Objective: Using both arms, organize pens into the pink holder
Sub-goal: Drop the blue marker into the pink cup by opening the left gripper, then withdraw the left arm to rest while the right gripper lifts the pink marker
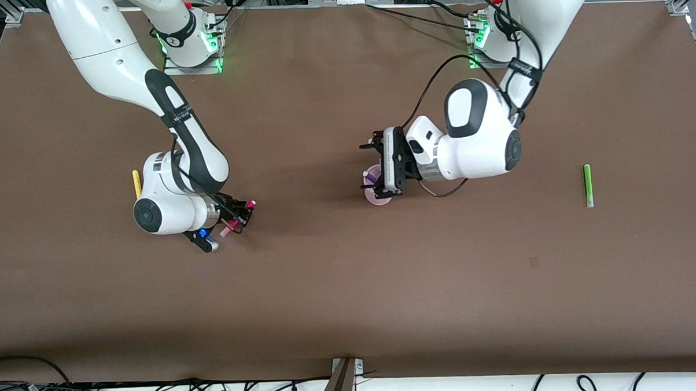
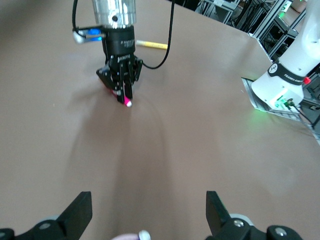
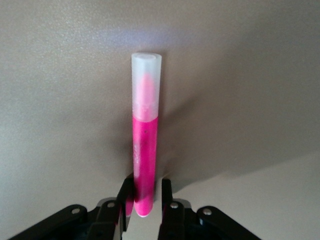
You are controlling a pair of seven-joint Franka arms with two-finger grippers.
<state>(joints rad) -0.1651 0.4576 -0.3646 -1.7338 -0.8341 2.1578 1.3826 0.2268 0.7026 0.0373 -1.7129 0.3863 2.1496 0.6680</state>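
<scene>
The pink holder [image 1: 381, 199] stands mid-table with the dark purple pen [image 1: 373, 175] upright in it. My left gripper [image 1: 375, 167] is open and empty just over the holder; in the left wrist view [image 2: 148, 212] the purple pen's pale tip [image 2: 144, 235] shows between its fingers. My right gripper [image 1: 241, 213] is closing on the magenta-pink pen [image 1: 239, 216], low over the table toward the right arm's end. The right wrist view shows that pen [image 3: 145, 140] between the fingers [image 3: 127, 192]. The yellow pen [image 1: 137, 184] and the green pen [image 1: 587, 185] lie on the table.
The yellow pen lies beside the right arm's wrist and also shows in the left wrist view [image 2: 151, 45]. The green pen lies alone toward the left arm's end. The right arm's base [image 2: 285, 85] and cables run along the table's edges.
</scene>
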